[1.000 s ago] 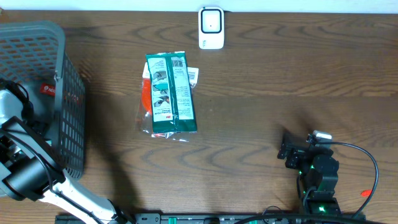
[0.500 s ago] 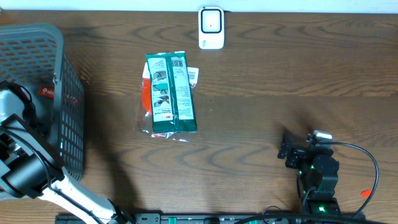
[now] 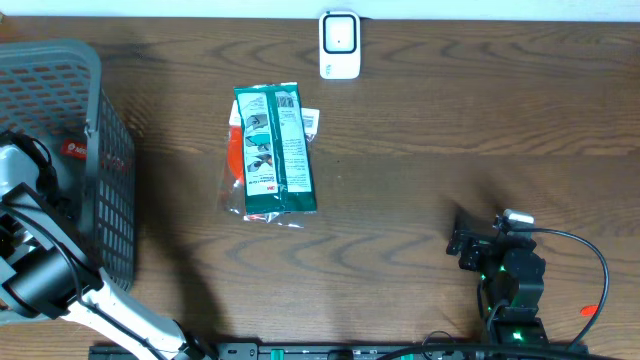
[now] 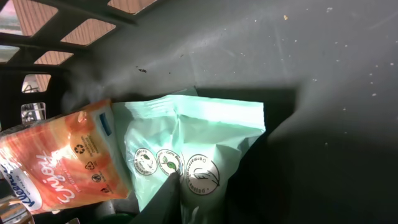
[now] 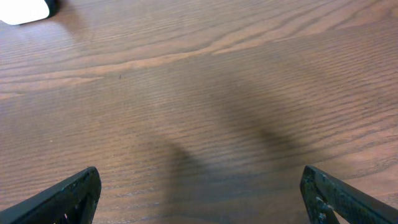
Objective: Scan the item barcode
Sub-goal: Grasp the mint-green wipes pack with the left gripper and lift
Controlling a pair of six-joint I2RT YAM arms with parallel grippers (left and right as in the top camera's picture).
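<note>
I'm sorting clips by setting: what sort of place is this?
Probably a mock shop checkout on a wooden table: a grey shopping basket holding packaged goods, a white scanner at the far edge, and a green packet lying flat.

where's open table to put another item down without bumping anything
Biggest bare patch: the table right of the white scanner and green packet, beyond the open right gripper. A narrower strip lies between the basket and that packet. Crowded: inside the basket, with the left arm, an orange pack and a mint pouch.
</note>
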